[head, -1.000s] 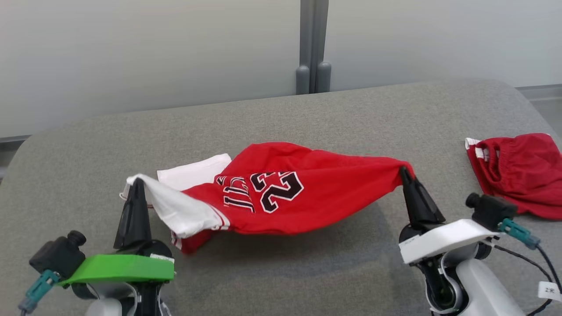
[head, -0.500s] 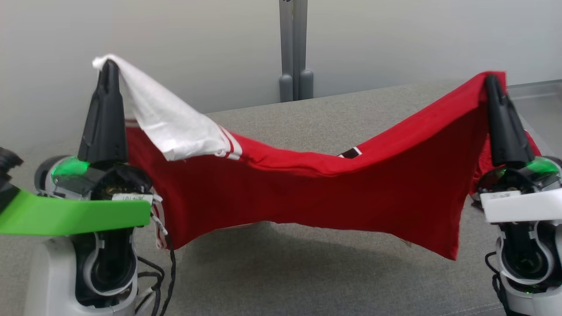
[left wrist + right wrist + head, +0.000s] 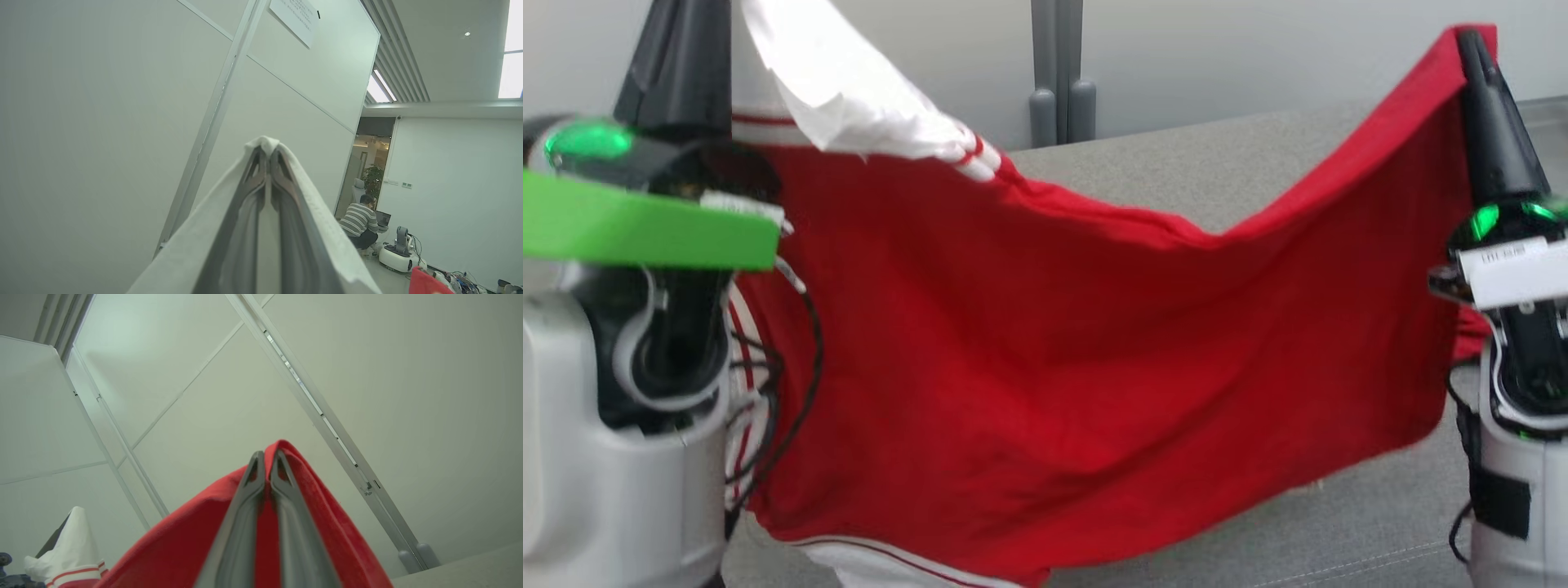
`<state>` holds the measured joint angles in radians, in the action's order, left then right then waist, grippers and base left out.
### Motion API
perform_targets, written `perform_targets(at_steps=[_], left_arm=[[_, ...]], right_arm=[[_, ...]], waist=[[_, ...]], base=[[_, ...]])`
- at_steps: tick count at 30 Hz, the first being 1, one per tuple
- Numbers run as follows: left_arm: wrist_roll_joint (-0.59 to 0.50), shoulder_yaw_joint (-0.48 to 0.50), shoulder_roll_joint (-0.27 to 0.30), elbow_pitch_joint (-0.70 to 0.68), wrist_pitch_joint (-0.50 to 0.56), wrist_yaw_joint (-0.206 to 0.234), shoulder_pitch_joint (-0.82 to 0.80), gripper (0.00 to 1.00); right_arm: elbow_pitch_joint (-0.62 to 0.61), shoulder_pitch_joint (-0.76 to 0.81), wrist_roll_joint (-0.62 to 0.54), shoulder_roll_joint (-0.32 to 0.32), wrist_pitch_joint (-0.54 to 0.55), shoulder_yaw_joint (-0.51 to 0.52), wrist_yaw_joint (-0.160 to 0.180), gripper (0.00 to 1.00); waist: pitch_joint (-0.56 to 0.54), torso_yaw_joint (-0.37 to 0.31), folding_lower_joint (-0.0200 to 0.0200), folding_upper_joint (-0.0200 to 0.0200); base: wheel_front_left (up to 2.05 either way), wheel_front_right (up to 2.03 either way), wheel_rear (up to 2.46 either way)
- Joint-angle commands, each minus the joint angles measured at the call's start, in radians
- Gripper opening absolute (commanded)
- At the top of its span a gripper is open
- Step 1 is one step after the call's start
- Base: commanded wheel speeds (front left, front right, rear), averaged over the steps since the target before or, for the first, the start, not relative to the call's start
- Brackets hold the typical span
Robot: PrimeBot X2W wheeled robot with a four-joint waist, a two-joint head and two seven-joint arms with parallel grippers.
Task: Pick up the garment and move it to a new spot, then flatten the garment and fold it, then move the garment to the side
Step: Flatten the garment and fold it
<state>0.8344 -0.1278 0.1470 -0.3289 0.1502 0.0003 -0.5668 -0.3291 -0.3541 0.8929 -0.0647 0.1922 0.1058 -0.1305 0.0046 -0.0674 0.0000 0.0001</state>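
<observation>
Left hand [image 3: 267, 154] and right hand [image 3: 267, 456] pinch the red garment [image 3: 1094, 343] — hanging spread, white-trimmed.

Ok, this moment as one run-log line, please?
left gripper: shut on garment, white end | right gripper: shut on garment, red edge | garment: hanging spread between them

Table [image 3: 1176, 180]: grey, felt-like fabric top, plain, no pattern. Far edge runs along the wall. Near-right part shows a pale stitched seam across the fabric, w/ a soft shadow just above it. In the right wrist view a strip of the same grey top sits at bottom right. On it, right side: sliver of red cloth [image 3: 1470, 343], mostly hidden. Garment [image 3: 1054, 367] hangs in front of the mid part; hem touching the top or not, can't tell.
</observation>
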Motion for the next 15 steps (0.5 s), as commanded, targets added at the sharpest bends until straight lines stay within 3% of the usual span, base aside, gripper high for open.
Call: perform_targets(at_steps=[1, 6, 10, 12, 15], left_arm=[[-0.024, 0.011, 0.026, 0.071, 0.013, 0.004, -0.097, 0.00], [-0.123, 0.004, 0.090, 0.364, 0.031, 0.010, -0.379, 0.00], [-0.272, -0.031, 0.143, 0.676, -0.025, 0.045, -0.591, 0.00], [-0.326, -0.043, 0.142, 0.809, -0.094, 0.066, -0.684, 0.00], [-0.319, -0.019, 0.086, 0.934, -0.241, 0.070, -0.799, 0.00]], right_arm=[[0.058, -0.103, -0.027, 0.007, 0.026, -0.008, -0.001, 0.00], [0.335, -0.436, -0.106, 0.012, 0.015, -0.024, -0.001, 0.00], [0.697, -0.711, -0.167, 0.013, -0.085, -0.022, -0.001, 0.00], [0.874, -0.831, -0.213, 0.012, -0.162, -0.032, -0.001, 0.00], [1.054, -0.960, -0.210, 0.012, -0.263, -0.067, -0.001, 0.00]], waist=[[0.094, -0.014, 0.0000, -0.0001], [0.204, -0.037, 0.0000, -0.0001], [0.229, -0.052, 0.0000, -0.0001], [0.220, -0.054, 0.0000, -0.0001], [0.204, -0.041, 0.0000, -0.0001]], base=[[0.00, 0.00, 0.00], [0.00, 0.00, 0.00], [0.00, 0.00, 0.00], [0.00, 0.00, 0.00], [0.00, 0.00, 0.00]])
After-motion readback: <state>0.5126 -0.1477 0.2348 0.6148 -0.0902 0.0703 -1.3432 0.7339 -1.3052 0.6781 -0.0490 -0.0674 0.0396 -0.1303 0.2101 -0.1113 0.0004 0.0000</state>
